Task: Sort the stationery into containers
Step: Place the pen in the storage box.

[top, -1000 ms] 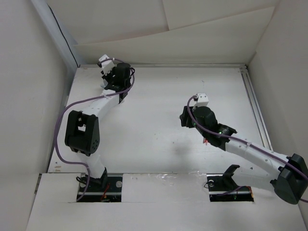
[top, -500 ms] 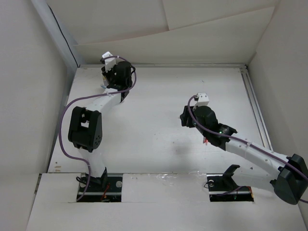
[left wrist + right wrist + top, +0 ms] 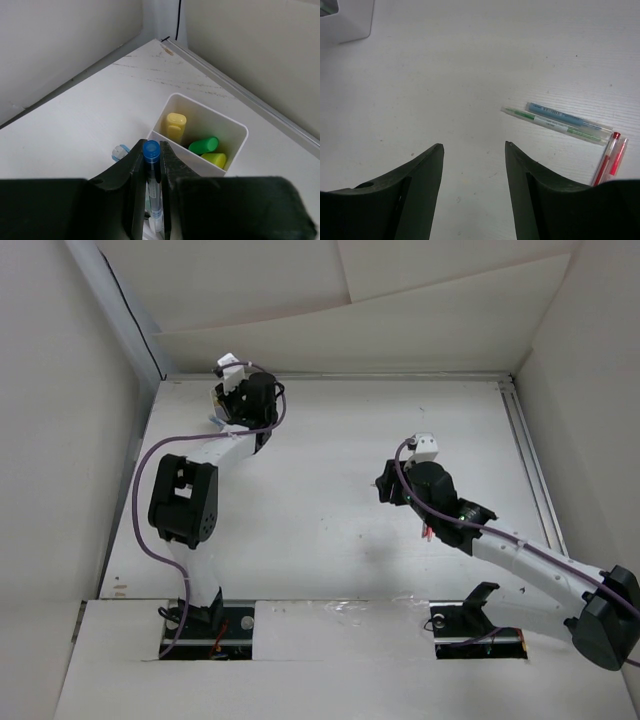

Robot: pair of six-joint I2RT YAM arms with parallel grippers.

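Note:
My left gripper [image 3: 151,156] is shut on a blue-capped pen [image 3: 151,148] and holds it upright over the white compartment box [image 3: 235,131]. The box's end compartment holds two yellow pieces [image 3: 175,124] and a green piece [image 3: 203,145]. A light-blue pen end [image 3: 120,151] shows just left of my fingers. In the top view this gripper [image 3: 232,403] is at the back left corner and hides the box. My right gripper [image 3: 473,144] is open and empty above bare table, at mid-right in the top view [image 3: 386,490]. A blue pen [image 3: 565,117], a green pen [image 3: 550,123] and red pens [image 3: 609,156] lie to its right.
Walls close the table at the back and left [image 3: 75,45]. A metal rail [image 3: 530,460] runs along the right side. A white boxy corner [image 3: 355,22] shows at the top left of the right wrist view. A red pen tip [image 3: 428,534] peeks from under the right arm.
My left gripper has shifted slightly right, and the left elbow has followed. The right arm has barely moved.

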